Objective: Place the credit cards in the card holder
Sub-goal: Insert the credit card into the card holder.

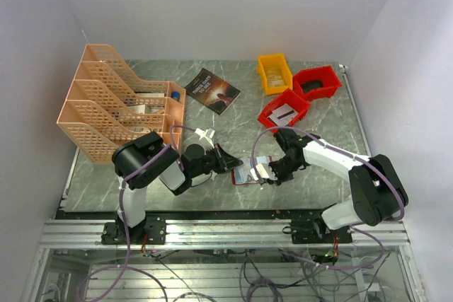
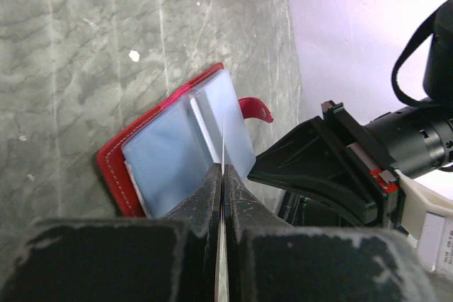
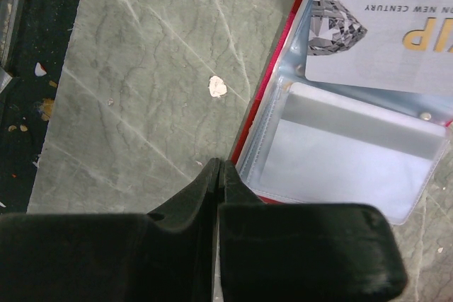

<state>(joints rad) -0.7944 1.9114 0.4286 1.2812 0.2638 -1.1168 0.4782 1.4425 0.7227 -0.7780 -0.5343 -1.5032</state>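
Nearest to us in the left wrist view, the left gripper (image 2: pixel 223 175) has its dark fingers pressed together on a thin sheet (image 2: pixel 223 143) that we see edge-on. We cannot tell whether it is a card or a pocket leaf. Just past the fingertips lies the card holder (image 2: pixel 170 153), open flat on the table (image 1: pixel 233 122), red cover down and pale clear pockets up, with its red tab (image 2: pixel 256 109) sticking out towards the other arm.

From the right wrist we see the right gripper (image 3: pixel 216 167) closed too, with nothing visible between its fingers. Its tips sit at the holder's red edge; we cannot say whether they touch it. A silver card (image 3: pixel 382 26) with a diamond picture and gold letters lies at the holder's upper pocket. Whether it is inside the sleeve we cannot tell.

From above, the holder sits near the front of the table, between the two grippers. The tabletop is grey-green, veined like marble, with a small white speck (image 3: pixel 217 87) beside the holder. A peach file organizer (image 1: pixel 113 104) stands at far left, a dark-covered book (image 1: pixel 212 90) lies behind the centre, and a yellow bin (image 1: pixel 283 68) and two red bins (image 1: pixel 333 76) sit far right. Plain white walls close in three sides, and a metal rail (image 1: pixel 226 231) runs along the near edge.
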